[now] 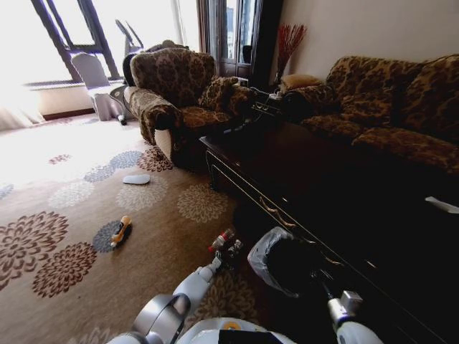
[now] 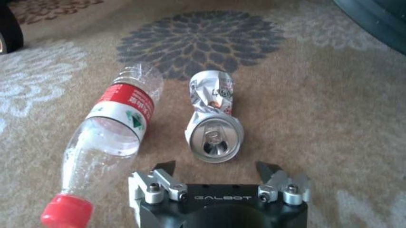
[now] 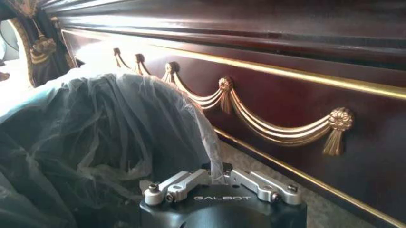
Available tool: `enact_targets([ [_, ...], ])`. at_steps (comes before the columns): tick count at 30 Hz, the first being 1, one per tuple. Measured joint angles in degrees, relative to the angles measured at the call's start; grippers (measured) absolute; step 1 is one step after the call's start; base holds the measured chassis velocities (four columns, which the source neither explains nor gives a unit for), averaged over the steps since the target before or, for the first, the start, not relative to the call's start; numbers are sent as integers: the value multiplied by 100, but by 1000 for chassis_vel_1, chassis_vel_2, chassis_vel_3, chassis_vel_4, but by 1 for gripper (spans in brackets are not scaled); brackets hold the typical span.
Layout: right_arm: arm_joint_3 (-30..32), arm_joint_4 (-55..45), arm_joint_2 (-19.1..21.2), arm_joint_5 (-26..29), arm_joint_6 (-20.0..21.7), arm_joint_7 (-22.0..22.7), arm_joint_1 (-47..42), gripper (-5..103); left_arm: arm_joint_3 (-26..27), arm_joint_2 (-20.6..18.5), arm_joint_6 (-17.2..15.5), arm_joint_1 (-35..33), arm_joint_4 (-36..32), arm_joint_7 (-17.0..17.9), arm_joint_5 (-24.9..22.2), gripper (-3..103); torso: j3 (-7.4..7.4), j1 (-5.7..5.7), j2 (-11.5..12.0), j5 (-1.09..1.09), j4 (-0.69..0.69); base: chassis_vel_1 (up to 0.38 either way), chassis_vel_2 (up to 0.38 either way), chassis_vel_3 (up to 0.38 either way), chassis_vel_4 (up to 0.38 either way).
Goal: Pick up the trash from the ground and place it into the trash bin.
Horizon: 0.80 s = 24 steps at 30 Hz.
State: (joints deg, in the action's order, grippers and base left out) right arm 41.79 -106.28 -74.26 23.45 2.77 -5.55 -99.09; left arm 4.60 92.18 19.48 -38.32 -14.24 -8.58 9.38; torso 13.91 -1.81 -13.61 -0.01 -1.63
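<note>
The left gripper [image 2: 219, 178], jaws spread, is poised at 6 o'clock of a can [image 2: 212, 121]; descent and closure seem needed. The bin's bag [image 3: 127, 123] is pinched by the right gripper [image 3: 219, 180].

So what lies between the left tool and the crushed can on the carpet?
Nothing but bare carpet. In the left wrist view the open left tool sits just short of the crushed can, with the plastic bottle lying off to one side.

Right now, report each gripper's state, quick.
Left gripper: jaws open, holding nothing, poised over the crushed can beside the plastic bottle.
Right gripper: jaws shut on the trash bin liner's edge.
</note>
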Motion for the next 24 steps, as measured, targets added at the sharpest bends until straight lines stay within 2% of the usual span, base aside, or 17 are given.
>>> enact_targets([
  [1,0,0,0,0,0,0,0,1,0,0,0,0,0,0,0,86,0,0,0,0,0,0,0,0,0],
  [3,-2,2,9,1,-3,-1,4,1,2,1,11,-25,-45,-9,-60,75,0,0,0,0,0,0,0,0,0],
  [4,-4,2,10,1,-3,-1,4,1,4,1,13,-26,-53,-14,-77,75,0,0,0,0,0,0,0,0,0],
  [6,-12,-3,13,1,-3,0,5,1,17,-3,20,-25,-80,-21,-129,64,0,0,0,2,0,0,0,0,0],
  [7,-12,-3,13,1,-3,0,5,1,17,-3,20,-25,-80,-21,-129,64,0,0,0,2,0,0,0,0,0],
  [10,-10,-4,26,9,-4,2,5,1,21,-6,28,-31,-117,-40,-212,48,0,0,0,2,-1,0,0,0,0],
  [11,-10,-4,26,9,-4,2,5,1,21,-6,28,-31,-117,-40,-212,48,0,0,0,2,-1,0,0,0,0],
  [13,1,-2,31,13,-3,2,2,1,19,-6,49,-42,-126,-62,-226,37,0,0,0,2,0,0,0,0,0],
  [14,1,-2,31,13,-3,2,2,1,19,-6,49,-42,-126,-62,-226,37,0,0,0,2,0,0,0,0,0],
  [15,9,-2,35,21,-3,2,0,1,8,-6,70,-62,-176,-65,-227,29,0,0,0,2,-1,0,0,0,0],
  [17,13,-2,38,26,-4,2,-2,1,-8,-6,76,-82,-229,-69,-228,29,0,0,0,2,-1,0,0,0,0],
  [21,30,10,50,51,-14,2,1,1,-94,-5,65,-226,-554,-196,-222,48,0,0,0,1,0,0,0,0,0],
  [22,30,10,50,51,-14,2,1,1,-94,-5,65,-226,-554,-196,-222,48,0,0,0,1,0,0,0,0,0],
  [24,28,26,50,59,-51,-6,15,1,-96,-5,65,-265,-637,-255,-227,59,0,0,0,1,0,0,0,0,0],
])
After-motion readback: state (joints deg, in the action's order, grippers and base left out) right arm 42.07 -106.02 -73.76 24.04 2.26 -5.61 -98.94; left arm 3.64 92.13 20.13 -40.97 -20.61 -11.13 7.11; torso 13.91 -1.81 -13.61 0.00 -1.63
